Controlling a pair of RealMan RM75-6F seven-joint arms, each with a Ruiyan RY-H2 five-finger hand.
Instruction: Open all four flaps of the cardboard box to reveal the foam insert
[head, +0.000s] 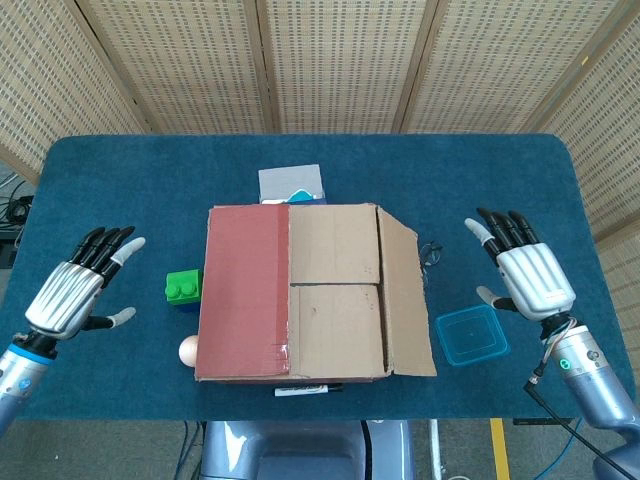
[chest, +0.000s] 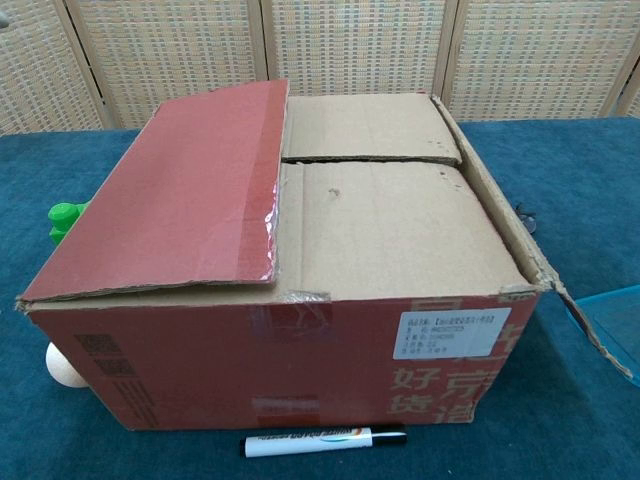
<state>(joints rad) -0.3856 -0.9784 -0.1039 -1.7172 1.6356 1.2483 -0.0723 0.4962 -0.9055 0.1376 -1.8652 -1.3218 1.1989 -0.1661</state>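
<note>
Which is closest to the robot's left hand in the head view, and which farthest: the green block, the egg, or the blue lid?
From the left hand:
1. Green block, just to its right, beside the box.
2. Egg, a little farther, by the box's near left corner.
3. Blue lid, farthest, across the box near the right hand.

Cardboard box (head: 300, 295) mid-table before me, block (head: 183, 288) and egg (head: 189, 350) just left of it, lidded container (head: 471, 334) to its right, marker (chest: 325, 440) along its near side, my left hand (head: 75, 292) and right hand (head: 530, 276) far out either side.
</note>
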